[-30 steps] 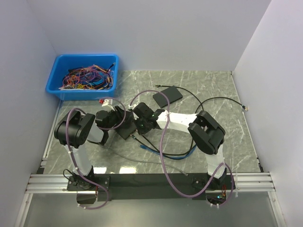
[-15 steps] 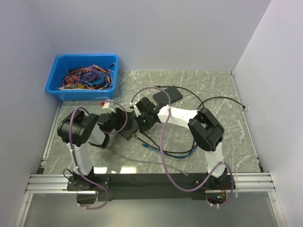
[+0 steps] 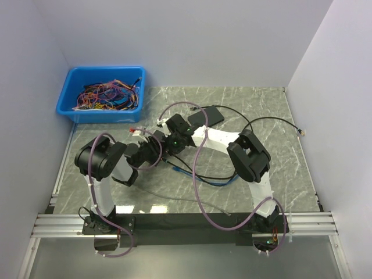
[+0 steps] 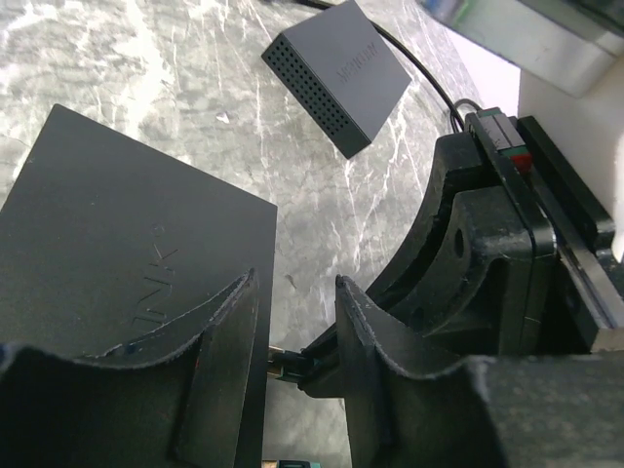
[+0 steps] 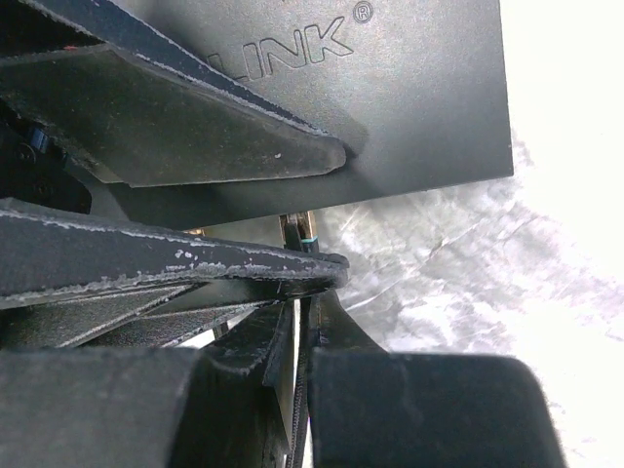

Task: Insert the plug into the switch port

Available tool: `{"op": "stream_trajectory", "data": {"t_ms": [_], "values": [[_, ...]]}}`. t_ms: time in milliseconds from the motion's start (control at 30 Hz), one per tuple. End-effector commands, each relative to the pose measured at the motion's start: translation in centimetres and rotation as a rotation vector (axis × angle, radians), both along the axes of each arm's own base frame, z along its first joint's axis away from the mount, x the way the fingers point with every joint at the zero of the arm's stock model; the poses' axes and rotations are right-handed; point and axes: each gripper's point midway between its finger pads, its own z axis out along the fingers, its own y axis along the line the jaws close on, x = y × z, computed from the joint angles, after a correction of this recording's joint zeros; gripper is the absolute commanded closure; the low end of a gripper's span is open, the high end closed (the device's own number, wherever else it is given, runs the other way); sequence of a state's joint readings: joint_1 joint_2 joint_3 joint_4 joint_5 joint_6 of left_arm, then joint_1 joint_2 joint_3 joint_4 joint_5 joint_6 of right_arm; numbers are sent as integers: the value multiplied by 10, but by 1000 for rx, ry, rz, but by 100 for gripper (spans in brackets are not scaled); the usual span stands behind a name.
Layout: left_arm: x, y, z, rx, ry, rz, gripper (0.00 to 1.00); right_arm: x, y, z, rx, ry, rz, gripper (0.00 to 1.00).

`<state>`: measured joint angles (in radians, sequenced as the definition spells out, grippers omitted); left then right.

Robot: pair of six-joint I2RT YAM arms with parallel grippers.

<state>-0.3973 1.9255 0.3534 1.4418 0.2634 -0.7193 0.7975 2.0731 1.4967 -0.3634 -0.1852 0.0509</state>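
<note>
Pinching the plug tight in the right gripper, jaws closed down on it. Tip right at the edge of the switch, in the gap of the left gripper; seated or not, cannot tell. Left jaws part-way apart, one finger across the switch's lettered face, the other just past its edge; clamped or merely resting, cannot tell. Beyond, on the marble table, a second black box
</note>
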Motion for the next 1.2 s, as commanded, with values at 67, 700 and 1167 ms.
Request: {"op": "stream_trajectory", "data": {"t_ms": [67,700,1167], "values": [[-87,-13,-92,77,436,-201,54,79,69,112,390,-377,-7,100],[-44,5,-51,131,368,-43,52,33,21,77,313,-298,-35,37],[8,41,31,194,285,164,51,-40,-15,118,279,-302,-111,31]]}}
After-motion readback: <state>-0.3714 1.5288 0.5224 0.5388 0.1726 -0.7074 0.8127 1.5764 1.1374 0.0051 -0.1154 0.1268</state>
